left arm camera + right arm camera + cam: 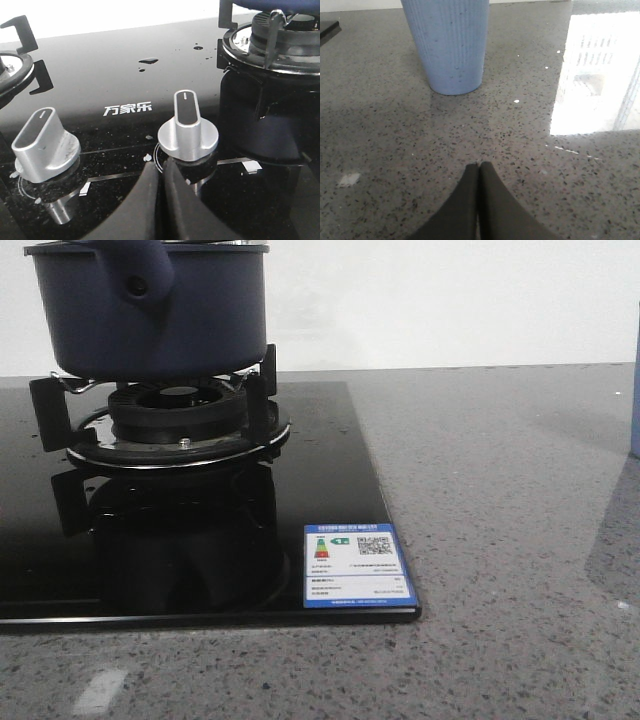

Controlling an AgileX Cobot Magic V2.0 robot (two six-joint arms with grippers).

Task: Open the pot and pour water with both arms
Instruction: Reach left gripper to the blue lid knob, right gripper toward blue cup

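Pot [150,310] on the burner [178,418], far left.
Left gripper [161,165] and right gripper [479,165] both pressed together, holding nothing.

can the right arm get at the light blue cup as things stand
Probably yes. The right tool, shut and empty, hangs over bare counter, and nothing lies between it and the upright cup. It would have to open first.
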